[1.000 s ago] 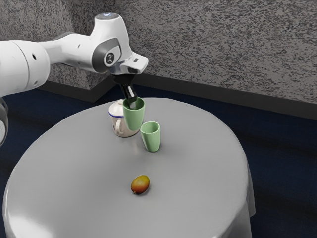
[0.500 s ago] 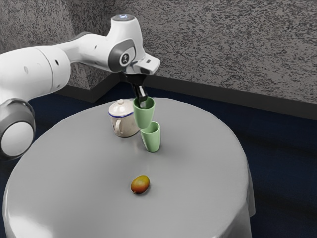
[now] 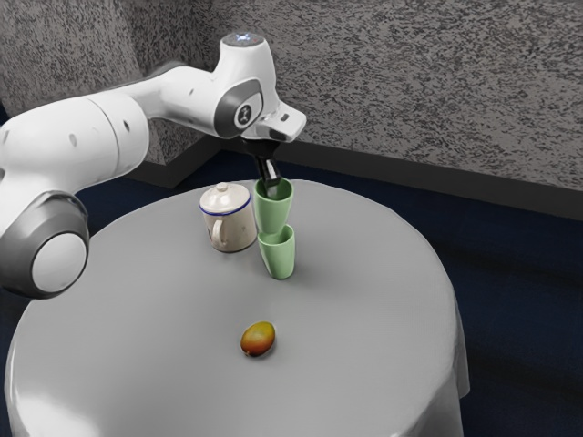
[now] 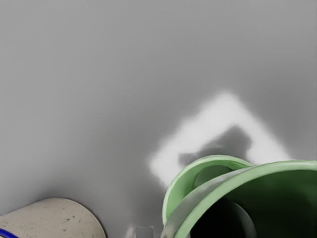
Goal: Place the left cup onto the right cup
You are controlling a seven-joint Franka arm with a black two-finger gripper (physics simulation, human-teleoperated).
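Note:
My black gripper (image 3: pixel 270 185) is shut on the rim of a light green cup (image 3: pixel 273 209), one finger inside and one outside. That held cup hangs upright just above a second, matching green cup (image 3: pixel 278 254) that stands on the round grey table (image 3: pixel 364 300); the held cup's base sits at or just within the standing cup's rim. In the wrist view the held cup (image 4: pixel 257 198) is large and close, and the standing cup's rim (image 4: pixel 185 181) shows right beneath it.
A cream teapot with a blue band (image 3: pixel 226 217) stands close beside the two cups on the exterior view's left; its side (image 4: pixel 49 218) shows in the wrist view. A mango (image 3: pixel 259 339) lies nearer the table's front.
My hand carried the held cup toward the exterior view's right, away from the teapot, until it came over the standing cup. The standing cup, teapot and mango stayed put.

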